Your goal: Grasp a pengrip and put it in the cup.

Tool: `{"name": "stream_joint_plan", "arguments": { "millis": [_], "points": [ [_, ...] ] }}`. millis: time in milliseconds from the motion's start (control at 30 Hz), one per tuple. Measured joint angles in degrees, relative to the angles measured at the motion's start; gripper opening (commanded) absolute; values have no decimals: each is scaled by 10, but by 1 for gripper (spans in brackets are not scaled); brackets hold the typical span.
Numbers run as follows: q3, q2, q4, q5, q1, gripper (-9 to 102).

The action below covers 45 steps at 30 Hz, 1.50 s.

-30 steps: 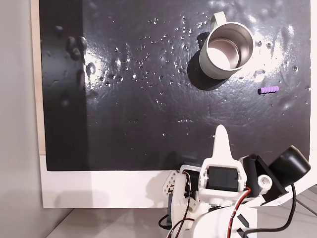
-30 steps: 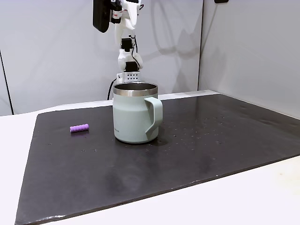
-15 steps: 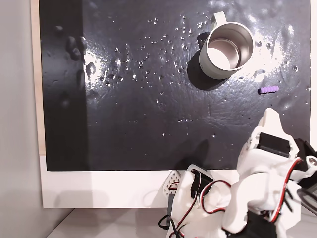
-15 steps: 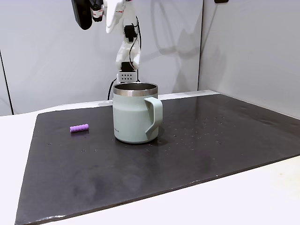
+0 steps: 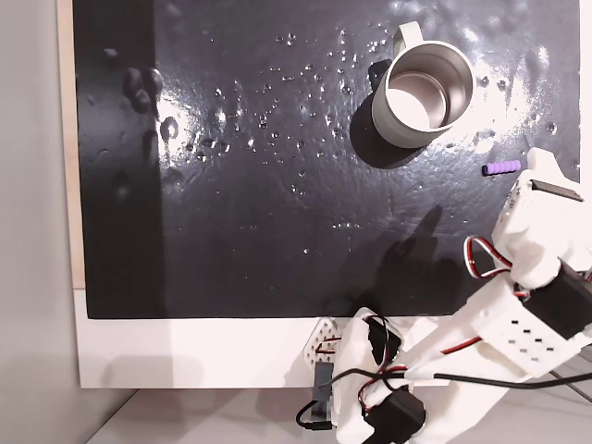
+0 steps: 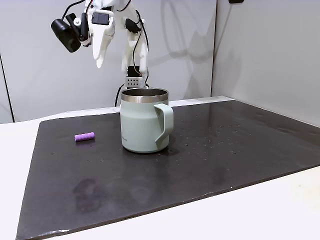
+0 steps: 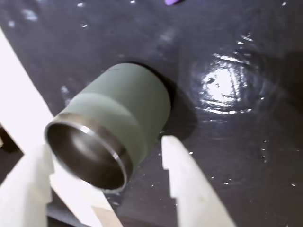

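Tool (image 7: 106,156) is spread wide w/ nothing between its fingers; in the wrist view the two white fingers (image 7: 182,184) come up from the bottom edge, one on either side of the cup's steel mouth. In a fixed view from the front, the tool (image 6: 99,57) hangs high above the bench, tip pointing down, up & to the left of the cup and well clear of it. A black cylindrical camera (image 6: 65,36) sits on the arm just left of it. In a fixed view from above, the tool (image 5: 538,159) tip is at the right edge, just right of and very near the pengrip in the picture; can't tell height from there.

Pengrip (image 5: 500,167): small purple ribbed tube lying flat on the black mat (image 5: 259,240), below & right of the cup in that view. From the front the pengrip (image 6: 84,136) lies left of the cup, apart from it. A purple sliver (image 7: 171,2) shows at the top edge of the wrist view, prob. the same piece.

Cup (image 5: 422,92): pale grey-green mug, upright, steel inside, handle toward the top-left in the view from above. From the front the cup (image 6: 143,120) has its handle facing right.

Mat covers most of the white bench (image 6: 240,210); specks & glare across its surface.
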Motion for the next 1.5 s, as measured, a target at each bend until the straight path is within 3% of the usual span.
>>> {"name": "stream_joint_plan", "arguments": {
  "millis": [533,1000,1500],
  "points": [
    [-167,-286,30,-32,26,24],
    [-165,-404,-76,-151,50,24],
    [-165,-484,-130,-191,54,22]
  ]
}}
